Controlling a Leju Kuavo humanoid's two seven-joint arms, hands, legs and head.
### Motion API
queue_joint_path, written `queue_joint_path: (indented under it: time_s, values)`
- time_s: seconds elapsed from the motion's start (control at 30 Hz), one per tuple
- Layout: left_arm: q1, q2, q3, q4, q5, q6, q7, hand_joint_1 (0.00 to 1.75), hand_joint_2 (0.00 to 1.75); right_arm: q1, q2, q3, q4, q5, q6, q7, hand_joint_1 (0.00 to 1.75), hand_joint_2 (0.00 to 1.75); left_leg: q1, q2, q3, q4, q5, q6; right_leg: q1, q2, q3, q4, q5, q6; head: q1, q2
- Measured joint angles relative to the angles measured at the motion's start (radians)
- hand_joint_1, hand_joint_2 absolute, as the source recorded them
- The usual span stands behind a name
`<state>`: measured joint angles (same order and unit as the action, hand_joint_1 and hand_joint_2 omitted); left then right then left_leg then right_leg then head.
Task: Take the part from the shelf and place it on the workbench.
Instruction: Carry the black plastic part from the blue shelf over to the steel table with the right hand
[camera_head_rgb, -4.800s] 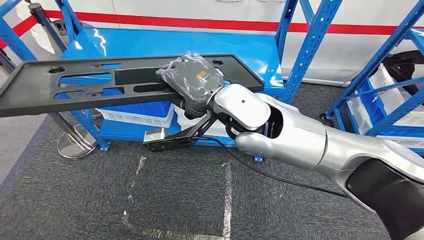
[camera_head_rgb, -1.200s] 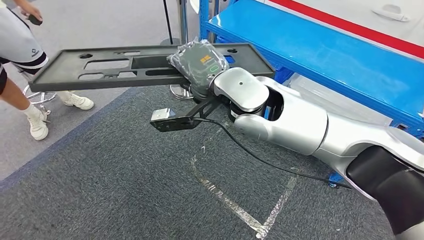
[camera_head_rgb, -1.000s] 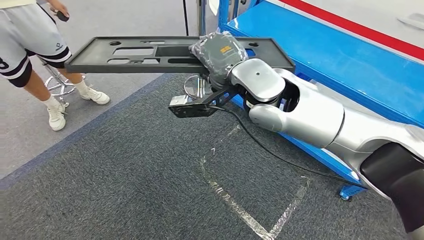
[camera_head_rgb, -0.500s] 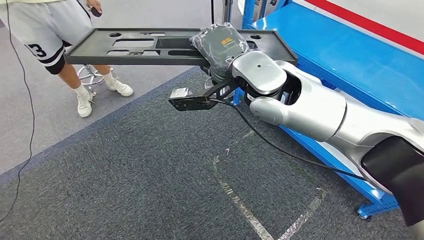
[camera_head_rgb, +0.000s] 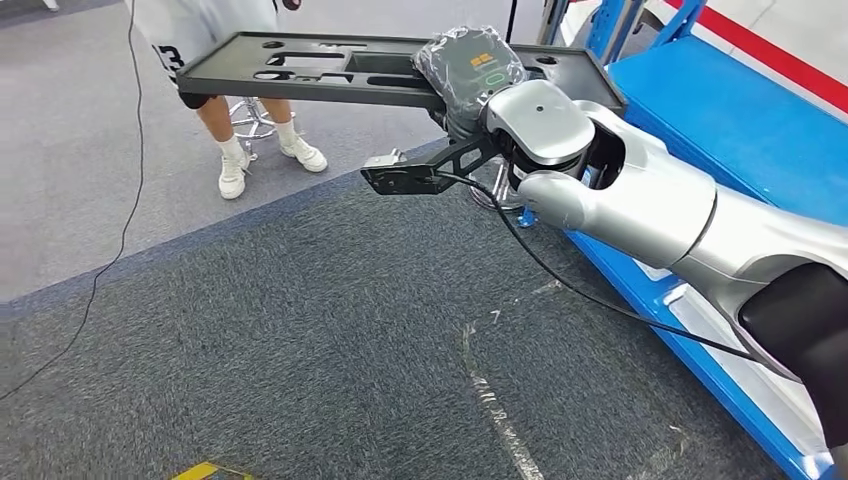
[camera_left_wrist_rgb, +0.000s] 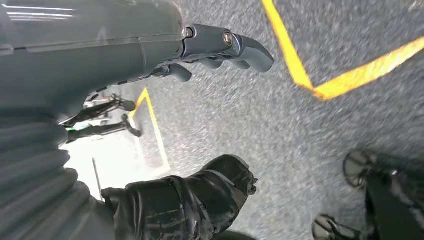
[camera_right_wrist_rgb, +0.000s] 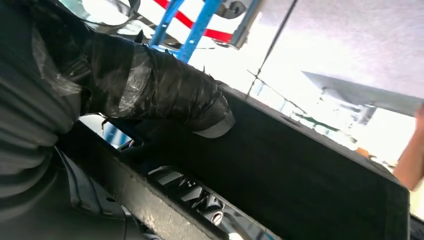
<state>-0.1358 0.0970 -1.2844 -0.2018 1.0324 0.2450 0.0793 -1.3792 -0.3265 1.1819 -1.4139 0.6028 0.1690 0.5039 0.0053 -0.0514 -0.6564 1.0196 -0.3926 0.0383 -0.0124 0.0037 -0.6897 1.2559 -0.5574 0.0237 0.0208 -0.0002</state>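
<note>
The whole head view has swung since about 5 seconds ago: the blue shelf (camera_head_rgb: 735, 125) that faced the robot then now runs along the right side. Grey carpet (camera_head_rgb: 300, 330) fills the foreground, and a person (camera_head_rgb: 215, 45) in shorts and white shoes stands ahead. That is the camera turning with the robot, not the objects moving. The part (camera_head_rgb: 330, 72), a long flat black panel with cut-out slots, is already off the shelf. It keeps the same place against the arm as before, held level in the air ahead of the robot's chest. No workbench can be seen, so the carrying stage appears to be under way, with the placing still to come.

The right hand (camera_head_rgb: 468, 72), wrapped in a dark plastic-covered glove, grips the part near its right end. In the right wrist view the gloved thumb (camera_right_wrist_rgb: 165, 95) presses over the panel's edge. The other fingers seem to curl beneath it, though glare and shadow make that hard to confirm.

The left hand (camera_left_wrist_rgb: 200, 55) hangs toward the carpet beside yellow floor tape (camera_left_wrist_rgb: 310, 82). Its fingers are slightly spread and hold nothing.
</note>
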Motion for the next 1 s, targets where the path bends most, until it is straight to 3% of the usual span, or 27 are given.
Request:
queue_joint_path:
  time_s: [0.07, 0.13, 0.2, 0.23, 0.3, 0.37, 0.43, 0.47, 0.5, 0.57, 0.63, 0.7, 0.73, 0.8, 0.87, 0.9, 0.93, 0.97, 1.0]
  values:
    - [-0.003, -0.002, 0.0, 0.0, -0.006, 0.001, 0.012, 0.0, 1.75, 0.003, 0.0, 0.001, 0.002, -0.002, 0.002, -0.003, 1.75, 1.75, 0.001, -0.027, -0.004, 0.01, -0.004, -0.006, -0.006, 0.034, 0.052, -0.132, 0.069, -0.001, -0.001, 0.0]
    - [-0.005, -0.003, 0.0, 0.0, -0.012, 0.003, 0.024, 0.0, 1.75, 0.01, 0.001, 0.002, 0.003, -0.003, 0.007, -0.007, 1.75, 1.75, 0.003, -0.049, -0.014, 0.016, -0.002, -0.016, -0.009, 0.066, 0.085, -0.208, 0.092, -0.004, -0.002, 0.0]
    - [-0.004, -0.003, 0.0, 0.0, -0.015, 0.004, 0.03, 0.0, 1.75, 0.023, 0.005, 0.005, 0.005, -0.002, 0.011, -0.01, 1.75, 1.75, 0.006, -0.073, -0.023, 0.014, 0.006, -0.029, -0.007, 0.055, 0.09, -0.216, 0.091, -0.01, -0.002, 0.0]
    - [-0.001, -0.004, 0.0, 0.0, -0.016, 0.004, 0.031, 0.0, 1.75, 0.028, 0.008, 0.007, 0.006, -0.001, 0.011, -0.01, 1.75, 1.75, 0.007, -0.07, -0.027, 0.015, 0.006, -0.035, -0.007, 0.042, 0.092, -0.22, 0.093, -0.016, -0.001, 0.0]
    - [0.001, -0.006, 0.0, -0.001, -0.015, 0.004, 0.033, 0.0, 1.75, 0.032, 0.015, 0.01, 0.009, 0.004, 0.011, -0.011, 1.75, 1.75, 0.004, -0.026, -0.051, 0.059, -0.02, -0.046, -0.009, 0.018, 0.097, -0.229, 0.099, -0.029, -0.006, 0.0]
    - [0.0, -0.008, 0.0, -0.001, -0.011, 0.008, 0.039, 0.0, 1.75, 0.033, 0.022, 0.011, 0.012, 0.008, 0.011, -0.016, 1.75, 1.75, 0.005, 0.029, -0.107, 0.177, -0.076, -0.055, -0.005, -0.005, 0.099, -0.231, 0.099, -0.037, -0.01, 0.0]
    - [-0.001, -0.008, 0.001, -0.001, -0.007, 0.014, 0.043, 0.0, 1.75, 0.035, 0.03, 0.016, 0.017, 0.009, 0.013, -0.023, 1.75, 1.75, 0.008, 0.044, -0.153, 0.272, -0.104, -0.06, -0.003, -0.029, 0.1, -0.229, 0.096, -0.04, -0.01, 0.0]
    - [-0.001, -0.009, 0.001, -0.001, -0.006, 0.016, 0.043, 0.0, 1.75, 0.037, 0.034, 0.019, 0.019, 0.009, 0.014, -0.025, 1.75, 1.75, 0.008, 0.047, -0.149, 0.268, -0.092, -0.06, -0.002, -0.041, 0.101, -0.228, 0.093, -0.04, -0.01, 0.0]
    - [-0.001, -0.009, 0.001, -0.001, -0.007, 0.017, 0.044, 0.0, 1.75, 0.038, 0.039, 0.022, 0.02, 0.009, 0.015, -0.026, 1.75, 1.75, 0.008, 0.052, -0.127, 0.227, -0.066, -0.059, -0.002, -0.052, 0.103, -0.228, 0.091, -0.04, -0.01, 0.0]
    - [-0.001, -0.009, 0.001, -0.001, -0.014, 0.013, 0.047, 0.0, 1.75, 0.038, 0.046, 0.025, 0.023, 0.012, 0.016, -0.027, 1.75, 1.75, -0.001, 0.093, -0.055, 0.096, -0.016, -0.051, 0.002, -0.073, 0.109, -0.227, 0.083, -0.034, -0.011, 0.0]
    - [-0.002, -0.009, 0.001, -0.001, -0.025, 0.01, 0.043, 0.0, 1.75, 0.037, 0.048, 0.025, 0.026, 0.016, 0.017, -0.026, 1.75, 1.75, -0.014, 0.126, -0.016, 0.022, -0.005, -0.036, 0.009, -0.093, 0.114, -0.228, 0.077, -0.026, -0.01, 0.0]
    - [-0.002, -0.009, 0.001, -0.001, -0.031, 0.015, 0.02, 0.0, 1.75, 0.038, 0.049, 0.025, 0.029, 0.019, 0.018, -0.026, 1.75, 1.75, -0.017, 0.111, -0.013, 0.011, -0.007, -0.022, 0.014, -0.118, 0.12, -0.233, 0.072, -0.018, -0.009, 0.0]
    - [0.0, -0.01, 0.001, -0.001, -0.031, 0.019, 0.008, 0.0, 1.75, 0.039, 0.049, 0.026, 0.029, 0.019, 0.018, -0.025, 1.75, 1.75, -0.015, 0.098, -0.011, 0.005, -0.005, -0.017, 0.013, -0.117, 0.122, -0.229, 0.065, -0.013, -0.008, 0.0]
    - [-0.001, -0.012, 0.001, -0.001, -0.03, 0.025, -0.005, 0.0, 1.75, 0.04, 0.049, 0.026, 0.031, 0.02, 0.018, -0.023, 1.75, 1.75, -0.01, 0.078, -0.005, -0.005, 0.0, -0.004, 0.009, -0.074, 0.101, -0.18, 0.03, -0.008, -0.006, 0.0]
    - [-0.004, -0.014, 0.001, -0.001, -0.028, 0.026, -0.01, 0.0, 1.75, 0.046, 0.048, 0.026, 0.032, 0.025, 0.018, -0.025, 1.75, 1.75, -0.008, 0.056, -0.004, -0.007, 0.002, 0.004, 0.006, -0.019, 0.039, -0.055, -0.027, -0.007, -0.002, 0.0]
    - [-0.006, -0.014, 0.001, -0.001, -0.027, 0.026, -0.01, 0.0, 1.75, 0.051, 0.047, 0.028, 0.032, 0.029, 0.017, -0.027, 1.75, 1.75, -0.008, 0.044, -0.005, -0.006, 0.002, 0.006, 0.006, -0.009, 0.004, 0.007, -0.047, -0.006, -0.001, 0.0]
    - [-0.008, -0.014, 0.001, -0.001, -0.027, 0.025, -0.012, 0.0, 1.75, 0.059, 0.047, 0.029, 0.033, 0.035, 0.017, -0.03, 1.75, 1.75, -0.008, 0.029, -0.005, -0.005, 0.001, 0.006, 0.005, -0.005, -0.018, 0.042, -0.047, -0.005, -0.001, 0.0]
    - [-0.009, -0.014, 0.001, -0.001, -0.025, 0.024, -0.015, 0.0, 1.75, 0.065, 0.046, 0.031, 0.034, 0.041, 0.017, -0.032, 1.75, 1.75, -0.007, 0.014, -0.005, -0.002, 0.0, 0.006, 0.003, -0.003, -0.024, 0.037, -0.028, -0.005, -0.001, 0.0]
    - [-0.009, -0.015, 0.001, -0.001, -0.022, 0.022, -0.018, 0.0, 1.75, 0.07, 0.045, 0.033, 0.035, 0.045, 0.016, -0.034, 1.75, 1.75, -0.006, -0.001, -0.005, 0.002, -0.002, 0.004, 0.001, 0.0, -0.011, -0.005, 0.008, -0.005, 0.0, 0.0]
